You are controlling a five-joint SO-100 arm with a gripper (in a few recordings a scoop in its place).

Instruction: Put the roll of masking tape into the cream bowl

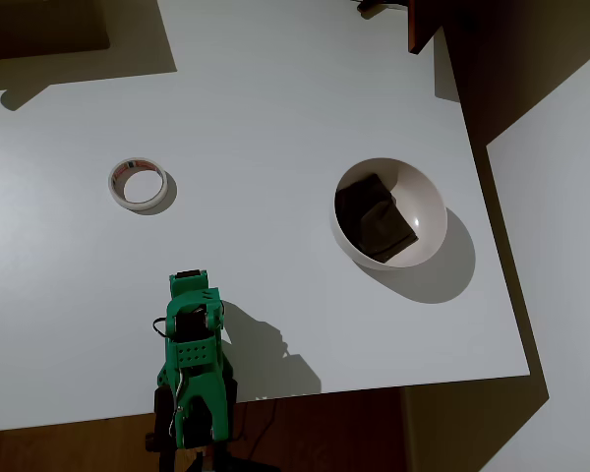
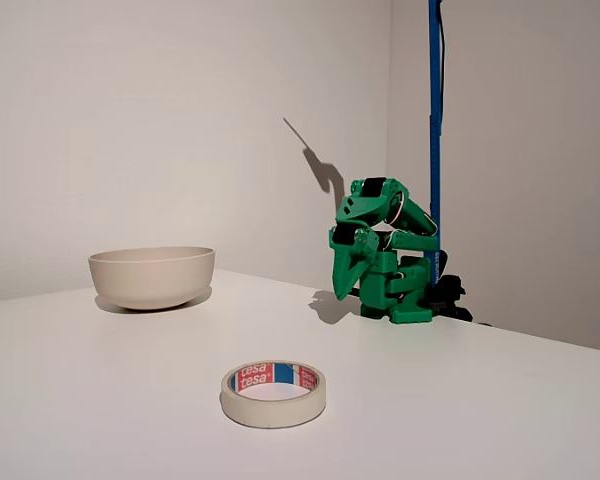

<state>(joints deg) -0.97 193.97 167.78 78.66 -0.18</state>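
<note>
The roll of masking tape (image 1: 138, 185) lies flat on the white bench (image 1: 275, 88), its round hole facing straight up. As a ring it has no long axis across the bench, only a short axis standing vertical. Red and blue printing shows on its inner rim in the fixed view (image 2: 273, 392). It sits free, touching nothing else, toward the left in the overhead view. The cream bowl (image 1: 428, 202) stands upright well apart from it, on the right side of that view, and already holds a dark lump of cloth (image 1: 374, 216) against its left inner wall.

The green arm (image 1: 192, 354) is folded at the bench's near edge, with its end effector (image 2: 352, 268) tucked down and holding nothing; its fingers look drawn together, though how far they part I cannot tell.

Risks, as I judge them: the ring is low and thin, so a finger that lands on the rim rather than in the hole could push it sliding across the smooth bench. A light grip on one wall might let it swing or drop during the carry. On release, the cloth could leave the ring lying tilted in the bowl.
</note>
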